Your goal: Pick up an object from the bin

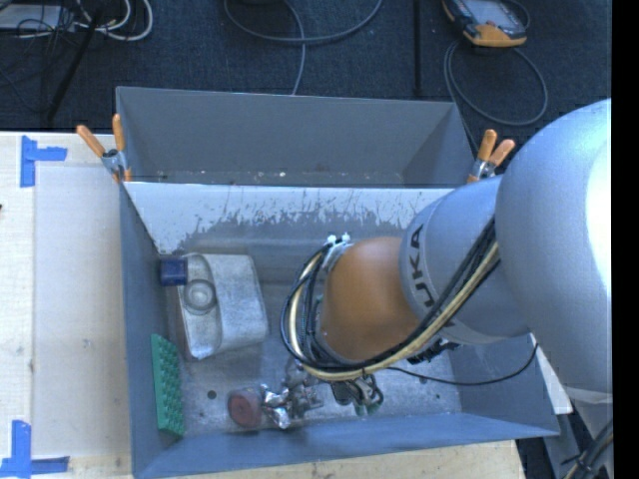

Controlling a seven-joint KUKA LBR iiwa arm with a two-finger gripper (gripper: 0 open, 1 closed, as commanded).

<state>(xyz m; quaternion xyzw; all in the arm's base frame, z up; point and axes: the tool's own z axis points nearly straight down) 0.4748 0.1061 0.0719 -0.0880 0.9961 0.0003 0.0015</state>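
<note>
My gripper (284, 403) is low in the bin near the front wall, under the arm's orange cover. Just to its left, touching or nearly touching it, lies a small reddish-brown round thing (243, 408) on the bin floor. I cannot tell whether anything is between the gripper's tips. A flat green studded plate (167, 383) lies along the left wall, further left of the gripper. A pale translucent jug with a blue cap (217, 304) lies on its side behind the plate, toward the left middle.
The arm and its orange cover with looped cables fill the right half of the bin and hide the floor beneath. The front wall stands close below the gripper. Bare floor shows between the jug and the round thing.
</note>
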